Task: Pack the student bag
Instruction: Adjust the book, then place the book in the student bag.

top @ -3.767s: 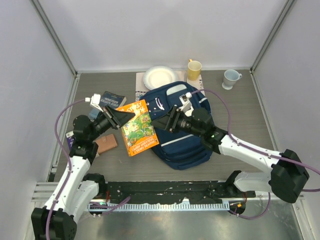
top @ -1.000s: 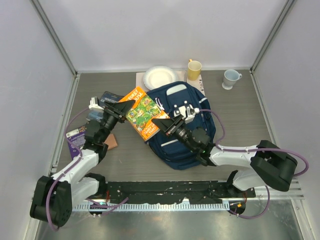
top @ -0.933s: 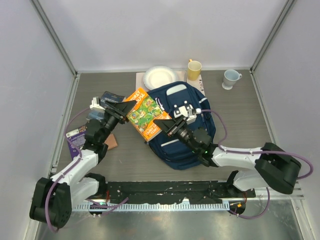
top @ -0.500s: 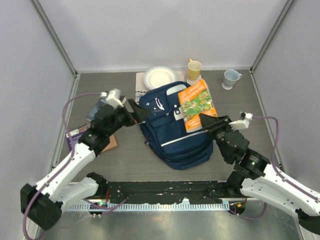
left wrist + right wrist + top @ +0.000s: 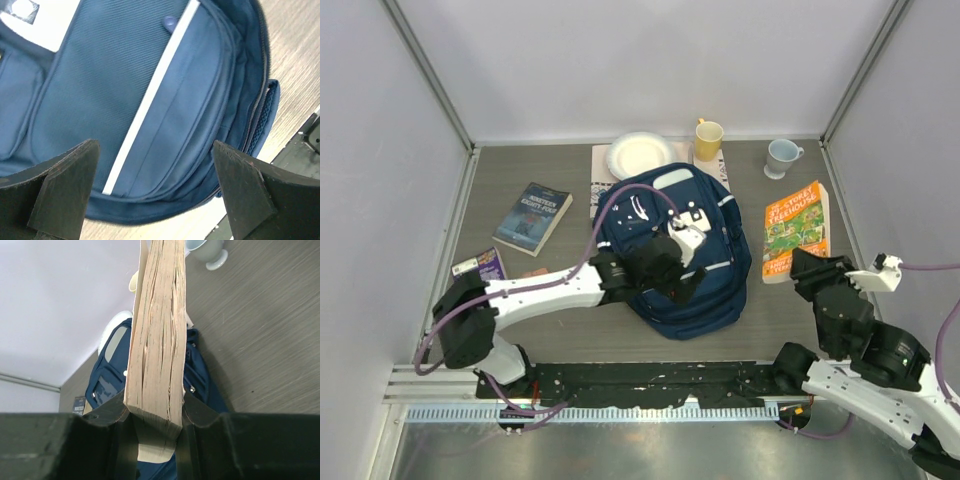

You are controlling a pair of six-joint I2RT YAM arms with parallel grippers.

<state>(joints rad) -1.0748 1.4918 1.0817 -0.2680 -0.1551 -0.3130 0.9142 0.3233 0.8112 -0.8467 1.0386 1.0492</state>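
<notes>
The student bag (image 5: 715, 200), navy with thin white stripes, lies flat in the middle of the table. My left gripper (image 5: 670, 280) hovers over its front with its jaws wide open and nothing between them. In the left wrist view the gripper (image 5: 155, 150) frames the bag's striped front pocket (image 5: 125, 90) and a zip along its edge. My right gripper (image 5: 810, 266) is shut on an orange picture book (image 5: 795, 228) and holds it up to the right of the bag. The right wrist view shows the book's page edge (image 5: 157, 340) clamped between the fingers (image 5: 107, 412), with the bag (image 5: 107, 375) beyond.
A dark blue book (image 5: 532, 215) lies left of the bag, and a purple booklet (image 5: 480, 265) sits near the left arm. A white plate (image 5: 640, 155), a yellow cup (image 5: 708, 138) and a pale blue cup (image 5: 782, 155) stand along the back. Walls close in on three sides.
The left gripper let go of the orange book, opened wide and swung right over the bag. The right gripper carried the book from left of the bag to its right side.
</notes>
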